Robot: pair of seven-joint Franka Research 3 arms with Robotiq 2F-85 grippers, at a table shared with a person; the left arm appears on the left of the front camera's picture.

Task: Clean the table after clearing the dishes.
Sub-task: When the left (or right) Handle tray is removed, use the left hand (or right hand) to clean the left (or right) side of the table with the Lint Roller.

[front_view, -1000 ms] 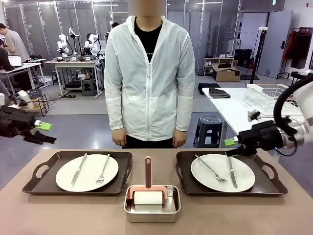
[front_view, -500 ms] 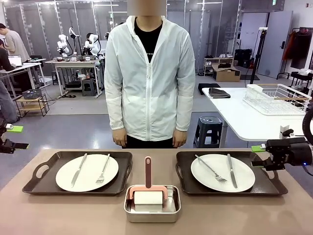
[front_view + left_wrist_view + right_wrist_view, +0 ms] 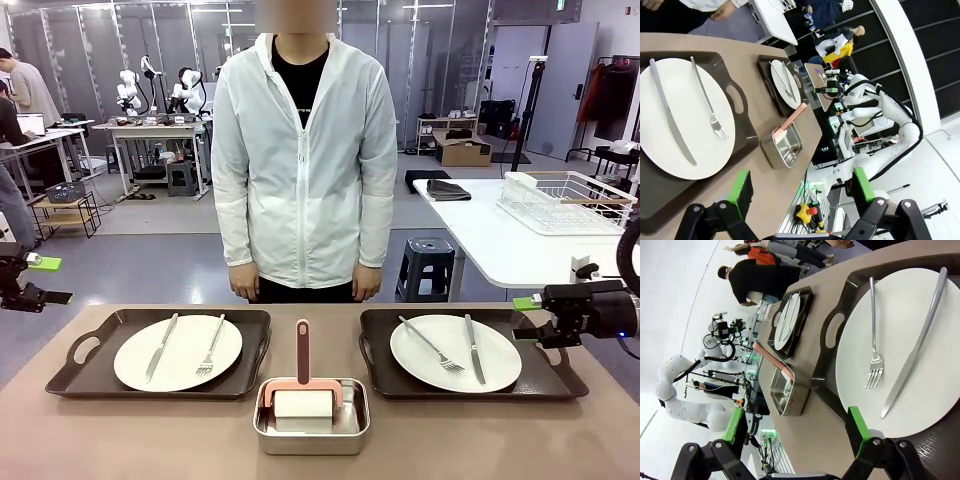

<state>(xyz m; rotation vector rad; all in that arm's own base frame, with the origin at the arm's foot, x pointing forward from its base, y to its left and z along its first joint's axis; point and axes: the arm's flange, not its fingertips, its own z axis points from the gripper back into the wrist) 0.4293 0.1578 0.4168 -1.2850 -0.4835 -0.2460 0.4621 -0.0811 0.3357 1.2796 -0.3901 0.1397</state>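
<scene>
On the brown table lie two dark trays, each with a white plate, a knife and a fork: the left plate and the right plate. My left gripper hangs open beyond the table's left edge, outside the left tray. Over the right tray's outer handle, my right gripper is open and holds nothing. The left wrist view has the open left gripper facing the near plate. In the right wrist view, the open right gripper faces its plate.
A small steel pan with a pink-handled roller sits between the trays at the front. A person stands at the far edge, hands down. A white side table with a wire rack stands behind at right.
Both grippers have swung outward from near the trays' far edges, the right one sinking to the right tray's handle. The left one then edged back slightly. Both stay open.
</scene>
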